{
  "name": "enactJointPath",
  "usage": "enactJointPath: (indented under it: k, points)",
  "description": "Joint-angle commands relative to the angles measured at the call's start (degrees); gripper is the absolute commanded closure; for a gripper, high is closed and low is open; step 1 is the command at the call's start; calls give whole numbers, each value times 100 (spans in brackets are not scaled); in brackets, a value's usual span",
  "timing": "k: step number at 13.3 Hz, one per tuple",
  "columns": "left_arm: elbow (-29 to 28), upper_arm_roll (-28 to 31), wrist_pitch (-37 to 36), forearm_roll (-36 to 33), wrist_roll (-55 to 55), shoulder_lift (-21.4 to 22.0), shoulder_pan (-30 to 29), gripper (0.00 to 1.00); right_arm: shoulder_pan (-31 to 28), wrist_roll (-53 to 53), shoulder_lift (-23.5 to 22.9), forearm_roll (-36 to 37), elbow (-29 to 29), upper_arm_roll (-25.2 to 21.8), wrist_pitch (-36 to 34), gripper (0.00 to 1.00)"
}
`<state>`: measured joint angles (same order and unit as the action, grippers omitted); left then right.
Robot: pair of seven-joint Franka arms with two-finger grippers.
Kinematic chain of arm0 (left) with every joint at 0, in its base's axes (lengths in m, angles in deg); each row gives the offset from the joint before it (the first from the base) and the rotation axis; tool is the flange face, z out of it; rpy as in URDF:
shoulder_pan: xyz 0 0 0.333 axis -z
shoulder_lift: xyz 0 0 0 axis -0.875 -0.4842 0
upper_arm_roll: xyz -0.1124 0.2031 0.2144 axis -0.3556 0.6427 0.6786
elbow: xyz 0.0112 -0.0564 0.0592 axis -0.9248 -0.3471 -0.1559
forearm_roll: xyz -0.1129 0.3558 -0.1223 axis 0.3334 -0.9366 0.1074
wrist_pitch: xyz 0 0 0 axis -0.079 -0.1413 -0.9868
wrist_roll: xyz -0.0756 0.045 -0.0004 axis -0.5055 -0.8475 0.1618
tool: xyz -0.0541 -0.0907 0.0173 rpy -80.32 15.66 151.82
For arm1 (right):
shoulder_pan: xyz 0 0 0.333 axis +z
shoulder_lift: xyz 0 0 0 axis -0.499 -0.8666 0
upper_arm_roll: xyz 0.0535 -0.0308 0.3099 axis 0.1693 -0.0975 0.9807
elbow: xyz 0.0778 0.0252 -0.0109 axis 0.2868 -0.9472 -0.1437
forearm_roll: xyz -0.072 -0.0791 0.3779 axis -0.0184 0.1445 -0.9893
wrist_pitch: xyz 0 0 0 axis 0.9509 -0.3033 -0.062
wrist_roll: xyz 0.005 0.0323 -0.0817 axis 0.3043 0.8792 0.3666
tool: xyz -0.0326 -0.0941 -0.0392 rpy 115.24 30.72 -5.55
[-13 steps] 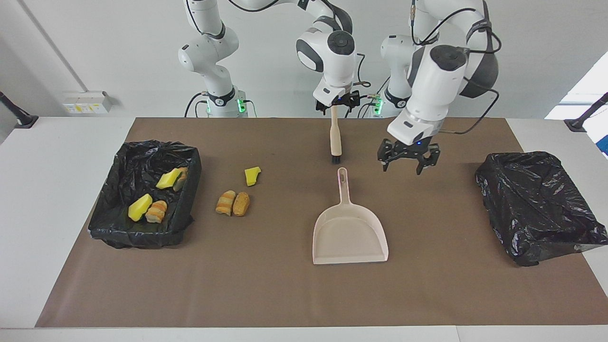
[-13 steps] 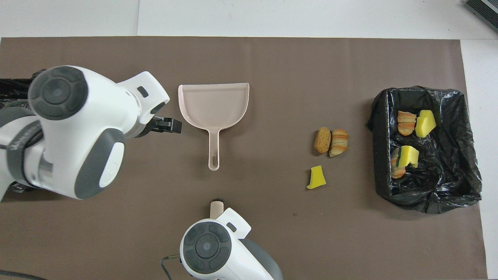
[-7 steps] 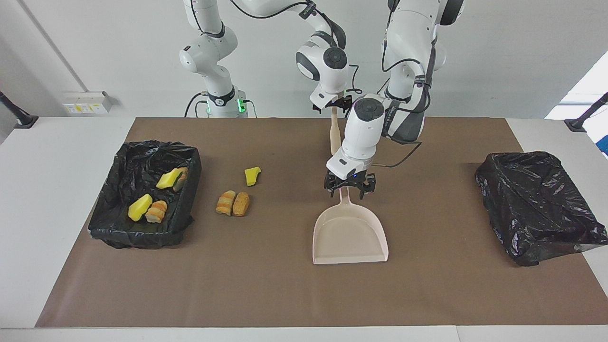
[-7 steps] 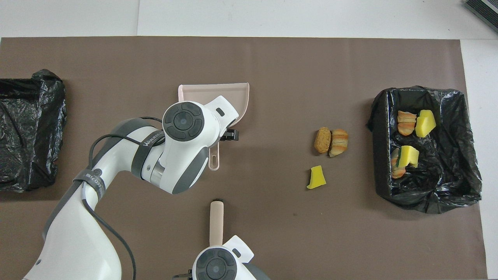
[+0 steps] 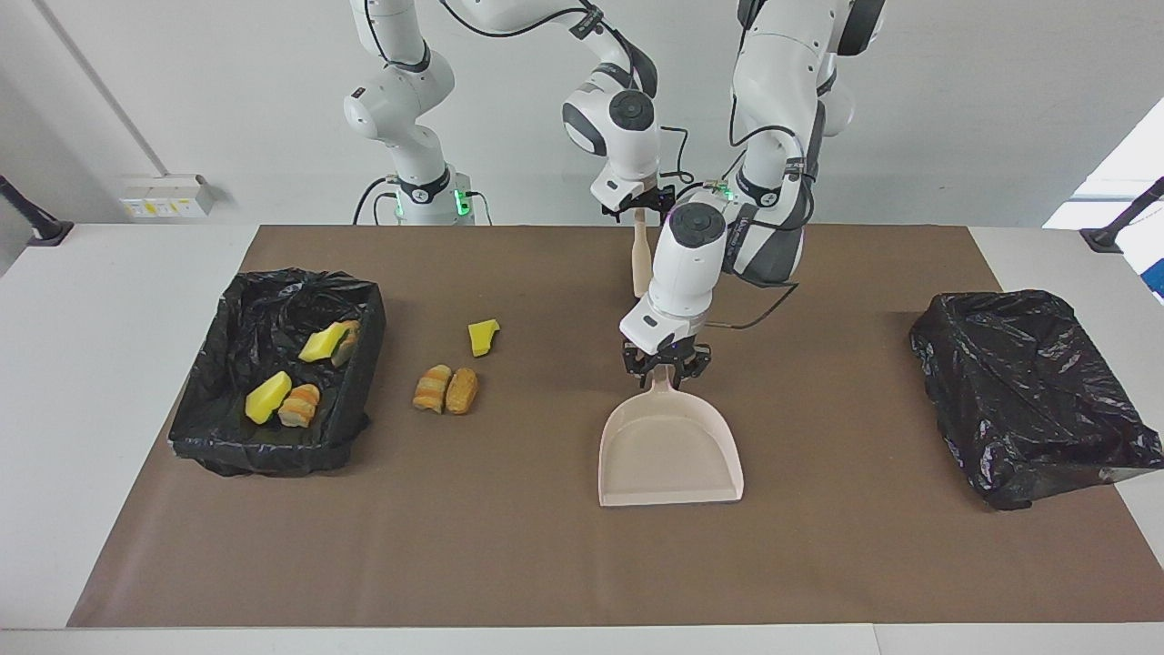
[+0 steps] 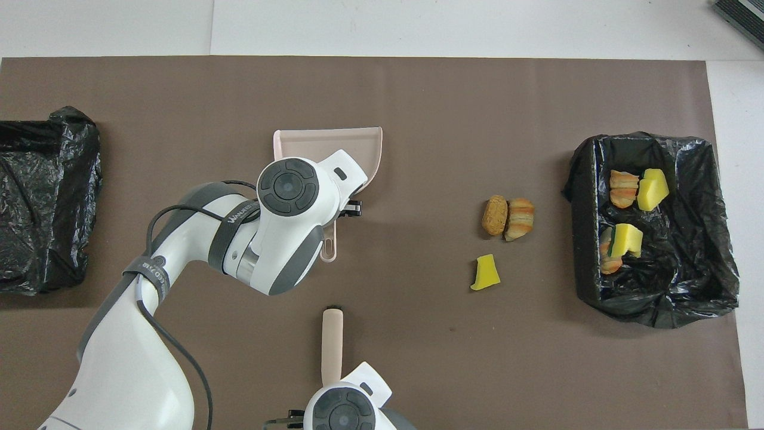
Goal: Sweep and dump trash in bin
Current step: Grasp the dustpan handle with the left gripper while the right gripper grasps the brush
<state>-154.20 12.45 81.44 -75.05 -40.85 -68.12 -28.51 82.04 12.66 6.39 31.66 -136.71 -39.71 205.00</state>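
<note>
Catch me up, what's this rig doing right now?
Sweeping setup, nothing swept yet. The left gripper is down on the handle of the beige dustpan, closing around it; the pan lies flat on the brown mat. The right gripper is just starting to close on the upright brush's handle, nearer the robots. Three scraps lie loose on the mat beside the lined bin at the right arm's end, which already holds several pieces.

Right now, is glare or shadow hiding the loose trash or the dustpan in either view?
Facing view: even light, soft shadows, no glare on the loose trash or dustpan; the left arm hides the lower end of the brush. Overhead view: the left arm covers much of the dustpan and its handle; the bin liner glints, yet the scraps inside read clearly.
</note>
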Motion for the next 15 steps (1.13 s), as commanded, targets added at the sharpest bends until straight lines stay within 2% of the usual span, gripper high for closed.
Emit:
enactJointPath:
  k: [1, 2, 7, 10, 12, 15]
  points:
    - [58, 68, -49, -121, 70, 99, -106, 100, 28, 181, 84, -137, -123, -24, 148, 100]
    - [76, 60, -127, -130, 454, 222, -264, 100, -16, 224, 14, -137, -79, -24, 165, 100]
    - [67, 104, -1585, -130, 2678, 907, -616, 100, -86, 243, -109, -137, 158, -42, -2, 100]
    - [50, 121, -2350, -121, 4066, 1434, -1080, 100, -236, 103, -154, -6, 509, -94, -615, 100]
    - [102, 130, -2631, -121, 5066, 1673, -1328, 100, -550, 84, 204, 231, 546, -139, -1054, 100]
    - [137, 130, -2502, -130, 6553, 1682, -1601, 100, -1419, 486, 917, 582, 563, -139, -2099, 100]
